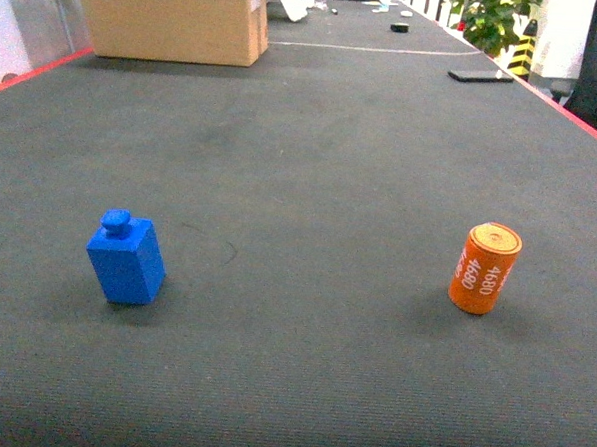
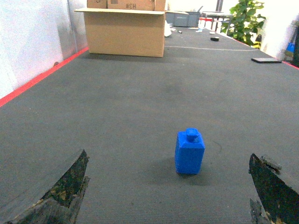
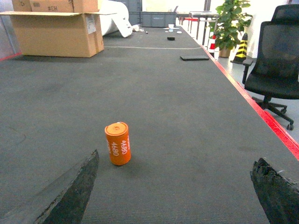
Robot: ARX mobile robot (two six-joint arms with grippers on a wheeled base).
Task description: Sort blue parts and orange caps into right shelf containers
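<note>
From the head camera, neither arm shows at all. A blue part (image 1: 125,259) stands on the dark mat (image 1: 312,164) at the left, knob up, and an orange cap (image 1: 484,267) stands upright at the right, well apart from it. The cap's lettering here is white, reading 4680. A cardboard box (image 1: 174,17) sits far back on the left, and a flat dark slab (image 1: 480,76) lies near the mat's red right edge.

The left wrist camera looks low along the mat. The left gripper (image 2: 170,196) is held level just above the surface, its two worn black fingers (image 2: 65,189) spread wide at the bottom corners with nothing between them. The blue part stands ahead in the gap, a little right of centre, clear of both fingers. This view shows the most of the white wall (image 2: 32,42) along the left.

The right wrist camera gives the same low pose: the right gripper (image 3: 173,196) has its fingers (image 3: 74,191) far apart and empty. The cap stands ahead, nearer the left finger but not touching it. Here an office chair (image 3: 275,56) and a potted plant (image 3: 231,21) appear, off the mat's right side.
</note>
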